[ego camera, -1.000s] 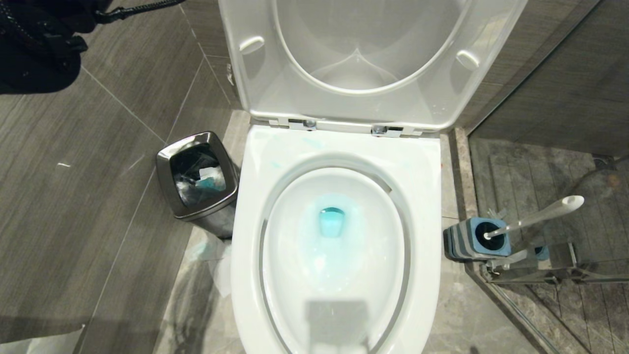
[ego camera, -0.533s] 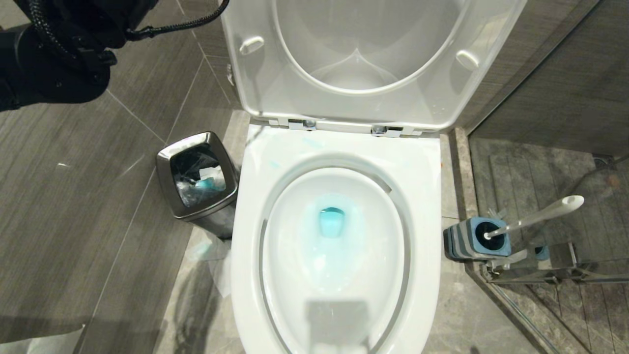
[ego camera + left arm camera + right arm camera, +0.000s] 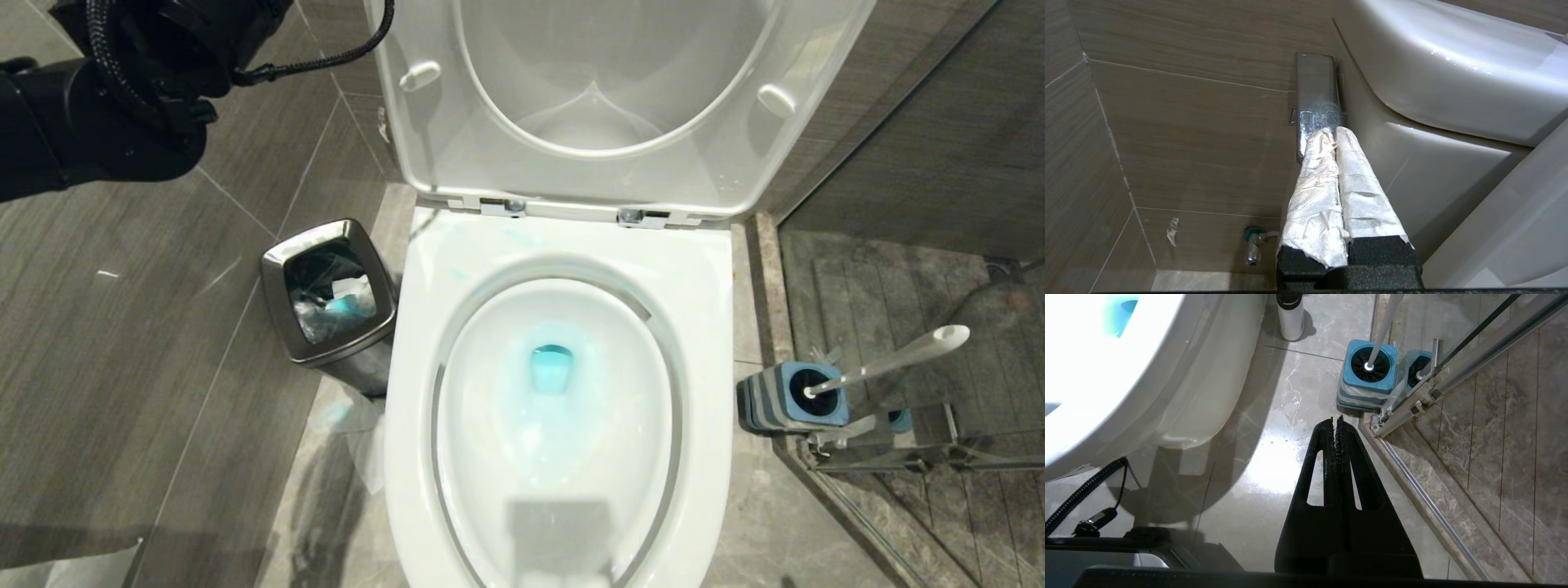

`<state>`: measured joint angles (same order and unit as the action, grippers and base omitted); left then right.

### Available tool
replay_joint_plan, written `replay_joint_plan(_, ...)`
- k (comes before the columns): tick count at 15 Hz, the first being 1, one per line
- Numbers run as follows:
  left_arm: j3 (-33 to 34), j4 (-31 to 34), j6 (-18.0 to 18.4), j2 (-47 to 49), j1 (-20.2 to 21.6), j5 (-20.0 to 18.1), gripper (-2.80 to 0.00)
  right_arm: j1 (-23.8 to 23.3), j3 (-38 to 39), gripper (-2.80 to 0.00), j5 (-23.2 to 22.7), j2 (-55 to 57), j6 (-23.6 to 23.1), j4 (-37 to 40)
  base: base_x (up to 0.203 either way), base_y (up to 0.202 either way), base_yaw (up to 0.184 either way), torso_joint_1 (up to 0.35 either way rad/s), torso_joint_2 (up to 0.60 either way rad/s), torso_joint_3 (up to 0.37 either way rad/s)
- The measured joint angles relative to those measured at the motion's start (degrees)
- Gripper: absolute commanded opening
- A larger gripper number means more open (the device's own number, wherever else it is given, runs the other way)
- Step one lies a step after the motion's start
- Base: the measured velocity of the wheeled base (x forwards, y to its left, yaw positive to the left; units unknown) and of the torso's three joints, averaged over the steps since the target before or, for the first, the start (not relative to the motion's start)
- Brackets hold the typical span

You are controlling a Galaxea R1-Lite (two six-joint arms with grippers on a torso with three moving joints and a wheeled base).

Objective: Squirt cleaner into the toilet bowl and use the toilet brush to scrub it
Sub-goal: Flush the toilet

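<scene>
The toilet bowl (image 3: pixel 563 457) is open, its lid raised, with turquoise cleaner (image 3: pixel 552 367) tinting the water and pale blue smears around it. To the bowl's right the toilet brush (image 3: pixel 894 357) leans in its blue-topped, grey-ribbed holder (image 3: pixel 784 398). My left arm (image 3: pixel 106 122) reaches in at the upper left, beside the lid. The left gripper (image 3: pixel 1331 132), its fingers (image 3: pixel 1310 192) wrapped in white paper, is shut and empty, tips in front of a chrome rectangular fitting (image 3: pixel 1316 85) beside the toilet's white body (image 3: pixel 1453 61). The right gripper (image 3: pixel 1336 420) hangs shut and empty over the floor, short of the brush holder (image 3: pixel 1367 371).
A small steel bin (image 3: pixel 331 290) with rubbish stands left of the bowl. Crumpled paper (image 3: pixel 359 441) lies on the floor below it. A glass shower screen with a metal frame (image 3: pixel 1412 404) runs right behind the brush holder. A white cylinder with a dark top (image 3: pixel 1290 314) stands by the toilet's base.
My left arm has come further into the head view from the upper left, moving right toward the raised lid. Bowl, brush and bin have not moved.
</scene>
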<state>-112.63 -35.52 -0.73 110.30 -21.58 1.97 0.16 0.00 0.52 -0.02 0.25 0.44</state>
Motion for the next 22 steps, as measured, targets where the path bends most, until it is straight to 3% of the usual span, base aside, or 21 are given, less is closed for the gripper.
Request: replay_joint_plan(22, -0.07, 1.38, -0.45, 5.55, -1.68, 0.06, -2.80, 0.00, 0.00, -2.80, 0.00, 0.00, -0.01, 0.00, 0.000, 0.000, 0.000, 0.000, 0.00, 0.000)
